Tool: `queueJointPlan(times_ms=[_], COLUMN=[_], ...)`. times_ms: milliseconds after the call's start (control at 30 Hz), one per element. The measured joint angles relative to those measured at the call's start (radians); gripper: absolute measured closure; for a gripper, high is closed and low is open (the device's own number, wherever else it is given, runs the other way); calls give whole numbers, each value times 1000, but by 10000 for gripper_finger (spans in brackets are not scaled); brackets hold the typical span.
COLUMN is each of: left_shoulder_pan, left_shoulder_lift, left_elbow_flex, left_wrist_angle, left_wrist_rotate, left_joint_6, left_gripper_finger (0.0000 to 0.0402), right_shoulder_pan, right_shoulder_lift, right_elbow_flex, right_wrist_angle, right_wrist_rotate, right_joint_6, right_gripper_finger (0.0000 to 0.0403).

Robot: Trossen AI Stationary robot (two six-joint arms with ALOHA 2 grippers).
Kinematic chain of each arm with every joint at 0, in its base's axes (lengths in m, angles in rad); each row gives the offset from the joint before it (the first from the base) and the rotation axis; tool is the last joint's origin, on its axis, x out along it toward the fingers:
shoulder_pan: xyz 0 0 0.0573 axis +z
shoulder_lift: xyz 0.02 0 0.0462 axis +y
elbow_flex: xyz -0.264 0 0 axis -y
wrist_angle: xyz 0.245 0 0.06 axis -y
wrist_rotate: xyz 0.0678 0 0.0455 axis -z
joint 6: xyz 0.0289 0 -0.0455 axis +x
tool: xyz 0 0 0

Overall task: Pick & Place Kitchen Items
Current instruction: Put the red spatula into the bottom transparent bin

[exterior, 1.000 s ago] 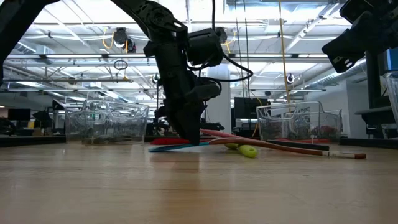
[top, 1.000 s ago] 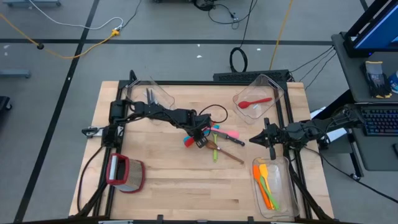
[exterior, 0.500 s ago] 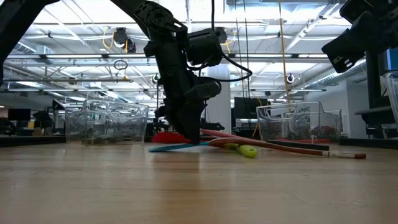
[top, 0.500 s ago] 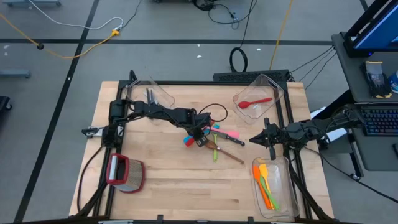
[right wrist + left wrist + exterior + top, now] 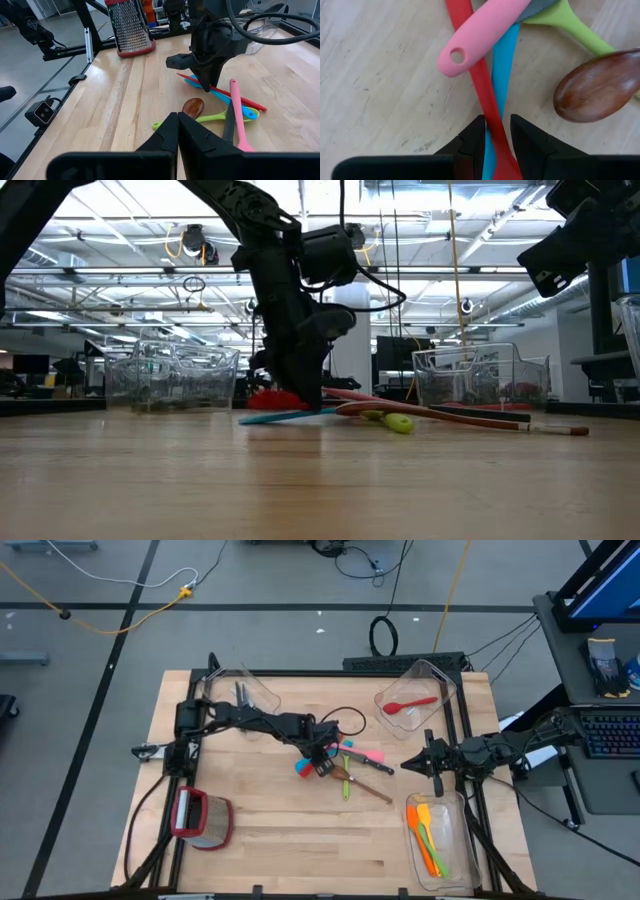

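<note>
A pile of kitchen items lies at the table's middle: a red utensil (image 5: 479, 82), a blue one (image 5: 503, 65), a pink one (image 5: 485, 27), a green one (image 5: 575, 27) and a brown wooden spoon (image 5: 597, 85). The pink handle lies across the red and blue ones. My left gripper (image 5: 322, 766) points steeply down into the pile's left end, shut on the red utensil. My right gripper (image 5: 405, 765) hovers shut to the right of the pile, holding nothing. My left gripper pinches the red utensil's slim handle (image 5: 492, 127) between its two fingers, coming from above and lying across it. The blue handle (image 5: 490, 157) runs under it through the same gap; whether the fingers touch it, I cannot tell. The red end (image 5: 270, 398) beside the fingers sits a little above the table.
A clear bin (image 5: 245, 692) with dark knives stands far left, a clear bin (image 5: 415, 700) with a red spoon far right. A clear bin (image 5: 435, 840) of orange, yellow and green utensils stands near right. A red-rimmed grater (image 5: 200, 818) stands near left. Bare wood lies along the near edge.
The red utensil's end beside my left gripper has risen a little off the table, while the rest of the pile has stayed put. Both arms have kept still.
</note>
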Motion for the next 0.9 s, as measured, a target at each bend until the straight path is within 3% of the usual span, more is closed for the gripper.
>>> queueJointPlan(times_ms=[900], left_shoulder_pan=[2], left_shoulder_lift=[-15], left_elbow_flex=[1], left_wrist_angle=[27], left_wrist_rotate=[-17], left_joint_6=[0], left_gripper_finger=[309], right_shoulder_pan=[0], right_shoulder_lift=[0], right_elbow_flex=[0], right_wrist_angle=[0], right_wrist_rotate=[0], right_joint_6=[0], right_gripper_finger=[403])
